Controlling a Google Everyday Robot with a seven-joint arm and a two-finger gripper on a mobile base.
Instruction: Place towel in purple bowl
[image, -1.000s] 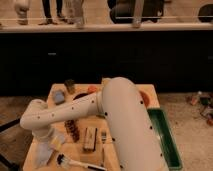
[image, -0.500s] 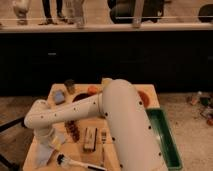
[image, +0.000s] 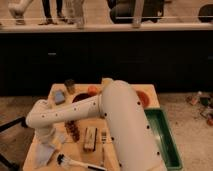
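The gripper (image: 52, 142) is down at the front-left corner of the wooden table (image: 107, 81), right on the crumpled pale towel (image: 44, 156). I cannot tell whether the claw is apart or clamped on the cloth. The purple bowl (image: 80, 98) sits farther back, partly hidden behind the white arm (image: 115, 115) and well apart from the towel. A blue sponge (image: 60, 96) lies to its left.

1. The arm (image: 120, 125) is white, dotted with small dark spots; the gripper (image: 50, 145), low at the table's front left by the towel, is the same white;
2. the towel (image: 44, 155) is pale blue-grey; the purple bowl (image: 80, 98) is dark maroon;
3. the table (image: 80, 150) is tan; the tray (image: 167, 142) green; the sponge block (image: 60, 96) blue; the second bowl (image: 144, 97) orange-red.
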